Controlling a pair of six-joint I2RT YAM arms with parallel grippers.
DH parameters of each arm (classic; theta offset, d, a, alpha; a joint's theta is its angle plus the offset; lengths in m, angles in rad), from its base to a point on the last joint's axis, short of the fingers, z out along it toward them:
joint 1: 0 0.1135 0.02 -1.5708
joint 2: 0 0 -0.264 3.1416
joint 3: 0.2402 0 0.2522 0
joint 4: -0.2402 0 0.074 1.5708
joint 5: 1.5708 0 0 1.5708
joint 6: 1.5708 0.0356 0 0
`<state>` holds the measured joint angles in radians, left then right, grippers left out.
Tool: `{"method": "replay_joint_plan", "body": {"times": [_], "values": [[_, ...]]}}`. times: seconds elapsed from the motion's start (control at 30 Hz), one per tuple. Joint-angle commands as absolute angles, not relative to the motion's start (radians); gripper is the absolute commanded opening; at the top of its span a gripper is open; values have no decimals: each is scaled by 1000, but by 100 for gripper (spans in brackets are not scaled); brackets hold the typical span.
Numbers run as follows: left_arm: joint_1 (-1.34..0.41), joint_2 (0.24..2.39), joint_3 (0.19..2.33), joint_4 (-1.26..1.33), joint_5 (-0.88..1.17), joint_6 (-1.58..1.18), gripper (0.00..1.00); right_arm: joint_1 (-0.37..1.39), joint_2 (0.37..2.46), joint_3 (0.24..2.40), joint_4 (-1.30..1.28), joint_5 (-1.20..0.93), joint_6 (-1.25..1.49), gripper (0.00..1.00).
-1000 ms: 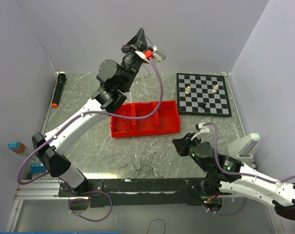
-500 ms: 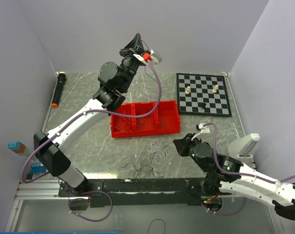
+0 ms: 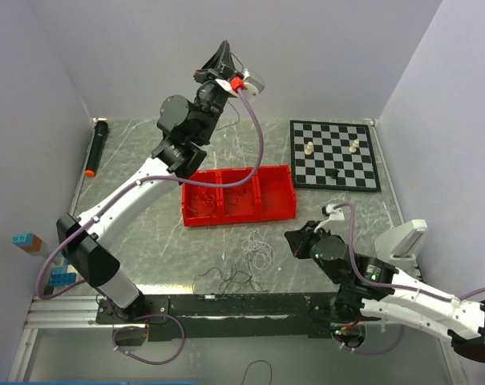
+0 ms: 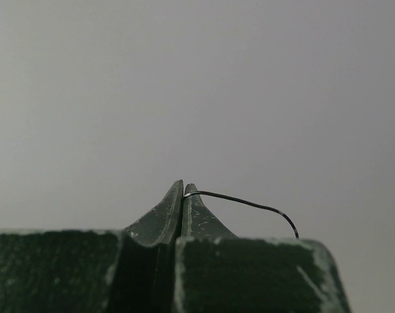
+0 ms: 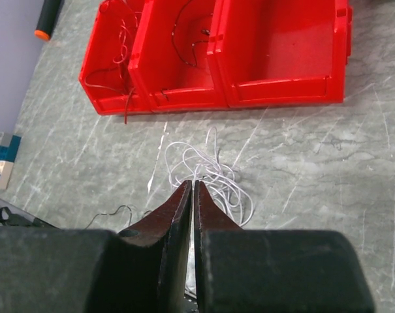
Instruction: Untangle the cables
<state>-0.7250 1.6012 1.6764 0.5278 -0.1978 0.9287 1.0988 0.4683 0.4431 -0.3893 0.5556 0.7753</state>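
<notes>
Our left fingers (image 4: 168, 212) are shut on one black wire (image 4: 249, 203), high above the red bin (image 3: 242, 219). It is so thin it could slip or snap if we tug. Our right fingers (image 5: 174, 215) are almost shut by the white pile (image 5: 207, 171); we can't tell if they hold any. The back wall (image 3: 306, 48) looks close; the table (image 3: 146, 152) has more room in its middle.

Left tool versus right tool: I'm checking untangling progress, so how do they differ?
The left tool hangs high in the air; the right tool sits low over the table. The left tool pinches a thin black cable; the right tool points at the white cables, grip unclear. Both are shut.
</notes>
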Motion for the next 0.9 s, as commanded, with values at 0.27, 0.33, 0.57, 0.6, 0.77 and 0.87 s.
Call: {"method": "replay_joint_plan", "body": {"times": [0.27, 0.33, 0.57, 0.6, 0.77, 0.87], "values": [[-670, 1540, 1530, 614, -196, 897, 1, 1094, 465, 437, -411, 569, 807, 11], [-666, 1529, 1473, 629, -198, 900, 2, 1094, 462, 439, -420, 574, 805, 11], [-664, 1516, 1433, 620, -195, 877, 2, 1092, 454, 437, -443, 584, 816, 11], [-666, 1516, 1443, 611, -196, 874, 2, 1092, 456, 437, -443, 584, 816, 11], [-667, 1494, 1402, 557, -190, 874, 2, 1092, 460, 437, -437, 584, 816, 11], [-675, 1489, 1338, 485, -196, 874, 2, 1092, 468, 437, -431, 583, 819, 11]]}}
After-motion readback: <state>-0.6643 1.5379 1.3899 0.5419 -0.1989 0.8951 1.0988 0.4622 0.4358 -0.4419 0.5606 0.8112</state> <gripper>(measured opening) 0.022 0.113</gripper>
